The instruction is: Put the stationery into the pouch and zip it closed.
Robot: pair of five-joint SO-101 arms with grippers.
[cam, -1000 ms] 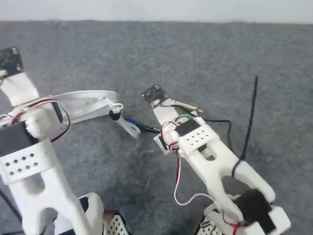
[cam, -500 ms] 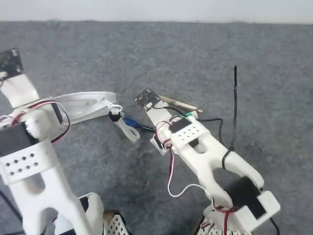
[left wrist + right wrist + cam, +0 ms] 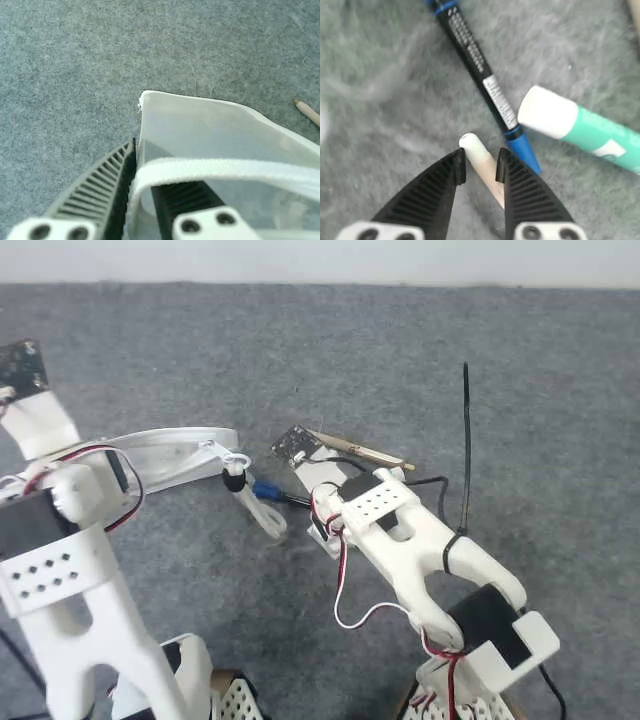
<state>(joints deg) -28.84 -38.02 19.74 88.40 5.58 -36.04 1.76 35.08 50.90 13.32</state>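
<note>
Between the part-open jaws of the right gripper (image 3: 481, 167) sits a pale stick (image 3: 478, 150), about to be held near its end, so it may pivot or slip out. Just beside it lie the blue pen (image 3: 475, 60) and the glue stick (image 3: 570, 127). Farther off, the left gripper (image 3: 142, 167) pinches the wall of the pouch (image 3: 210, 130), and a sagging mouth could catch the stick.

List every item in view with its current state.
Pouch: unzipped, mouth open, rim held by left gripper.
Left gripper: shut on pouch.
Right gripper: part open around stick.
Stick: not yet gripped, outside pouch.
Pen: lying on table, outside pouch.
Glue stick: capped, lying on table.
Pencil: lying on table, outside pouch.
</note>
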